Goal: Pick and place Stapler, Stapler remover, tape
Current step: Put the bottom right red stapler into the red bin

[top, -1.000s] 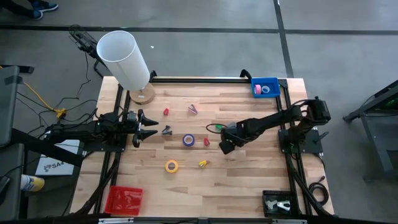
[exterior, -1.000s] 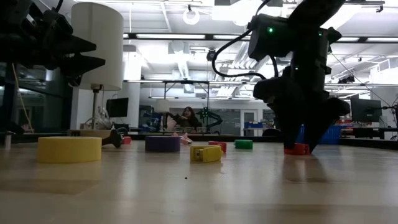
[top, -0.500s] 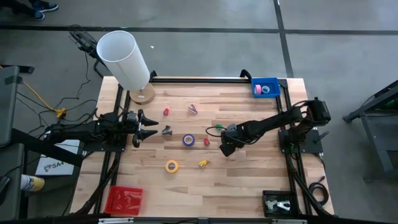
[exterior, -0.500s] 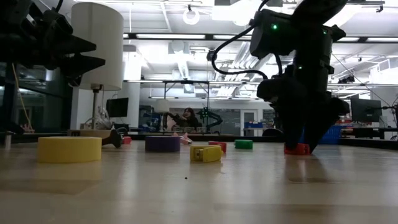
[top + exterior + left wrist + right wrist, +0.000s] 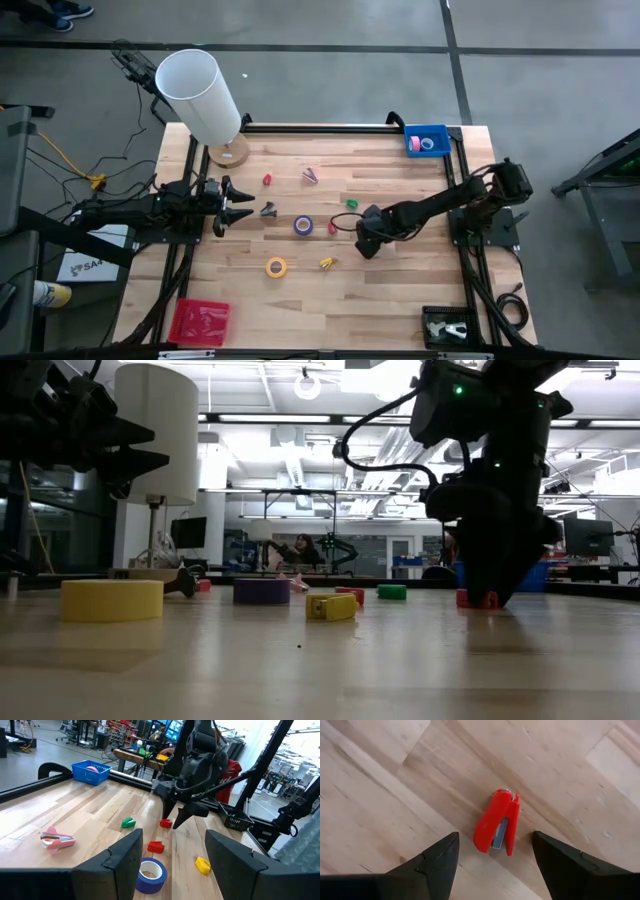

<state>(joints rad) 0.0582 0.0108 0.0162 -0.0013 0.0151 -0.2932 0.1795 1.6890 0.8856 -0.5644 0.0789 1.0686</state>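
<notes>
So the right gripper (image 5: 492, 857) is down low over the table (image 5: 400, 290), jaws wide apart, with a little red stapler (image 5: 496, 822) lying flat on the wood between the fingers, not touched. The left gripper (image 5: 232, 207) hangs at the left edge, jaws wide too, holding nothing. The purple tape (image 5: 303, 226) and yellow tape (image 5: 276, 267) sit mid-table. A blue basket (image 5: 426, 139) sits in the far right corner with pink tape (image 5: 414, 145) inside.

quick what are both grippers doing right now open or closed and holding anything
Left gripper: open, holding nothing, waiting at the table's left side.
Right gripper: open, holding nothing, fingers either side of the red stapler.
</notes>
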